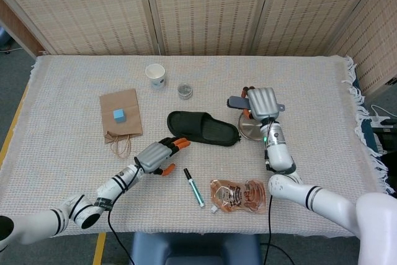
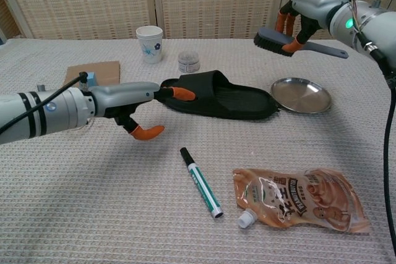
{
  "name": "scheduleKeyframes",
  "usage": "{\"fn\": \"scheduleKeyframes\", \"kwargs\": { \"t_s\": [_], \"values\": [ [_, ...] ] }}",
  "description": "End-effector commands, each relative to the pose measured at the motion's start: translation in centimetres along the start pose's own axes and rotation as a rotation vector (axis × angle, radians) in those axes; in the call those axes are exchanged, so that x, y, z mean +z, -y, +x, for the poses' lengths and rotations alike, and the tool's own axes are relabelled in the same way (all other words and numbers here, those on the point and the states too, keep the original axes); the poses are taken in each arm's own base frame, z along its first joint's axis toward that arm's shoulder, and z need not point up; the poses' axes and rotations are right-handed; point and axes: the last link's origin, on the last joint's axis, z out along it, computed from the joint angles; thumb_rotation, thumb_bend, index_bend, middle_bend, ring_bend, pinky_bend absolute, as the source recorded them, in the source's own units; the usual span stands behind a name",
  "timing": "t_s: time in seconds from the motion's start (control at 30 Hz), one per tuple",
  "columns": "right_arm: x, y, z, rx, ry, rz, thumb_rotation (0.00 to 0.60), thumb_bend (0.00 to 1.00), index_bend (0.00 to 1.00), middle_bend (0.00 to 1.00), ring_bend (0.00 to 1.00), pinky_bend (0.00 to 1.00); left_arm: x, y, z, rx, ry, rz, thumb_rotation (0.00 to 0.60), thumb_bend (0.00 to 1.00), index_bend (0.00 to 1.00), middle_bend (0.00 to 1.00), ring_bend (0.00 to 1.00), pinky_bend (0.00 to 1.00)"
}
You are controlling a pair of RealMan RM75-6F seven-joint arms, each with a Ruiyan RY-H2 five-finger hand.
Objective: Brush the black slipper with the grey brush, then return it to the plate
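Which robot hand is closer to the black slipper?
Left. The left hand is open right at the slipper's toe end, fingertips almost touching it. The right hand is up in the air past the heel end, holding the brush.

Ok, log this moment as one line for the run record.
phase: approach | right hand holds grey brush above plate | left hand open beside black slipper toe | brushing not begun

slipper [image 1: 203,128] 1 | brush [image 2: 275,41] 1 | plate [image 2: 301,95] 1 | cup [image 1: 156,75] 1 | marker [image 1: 193,187] 1 | pouch [image 1: 238,195] 1
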Motion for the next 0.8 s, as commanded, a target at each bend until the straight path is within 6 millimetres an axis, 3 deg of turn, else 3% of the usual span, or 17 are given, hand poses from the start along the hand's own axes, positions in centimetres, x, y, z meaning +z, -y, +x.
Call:
{"fn": "scheduleKeyframes", "kwargs": {
  "t_s": [0.03, 0.37, 0.8],
  "values": [
    [-0.1, 0.8, -0.2, -0.009, 0.008, 0.022, 0.6, 0.47, 0.94, 0.63, 0.57, 0.91, 1.9, -0.3, -0.3, 0.027, 0.008, -0.005, 0.6, 0.56, 0.0, 0.0, 0.0, 0.09],
    [0.3, 3.1, -0.9, -0.026, 0.027, 0.053, 0.6, 0.47, 0.93, 0.63, 0.57, 0.91, 3.5, 1.6, 0.3, 0.004, -0.04, 0.053, 0.6, 0.56, 0.0, 0.0, 0.0, 0.08],
    [1.6, 6.4, -2.1, -0.072, 0.051, 0.086, 0.6, 0.47, 0.93, 0.63, 0.57, 0.91, 4.5, 2.0, -0.2, -0.001, -0.007, 0.056, 0.6, 0.56, 0.0, 0.0, 0.0, 0.08]
  ]
}}
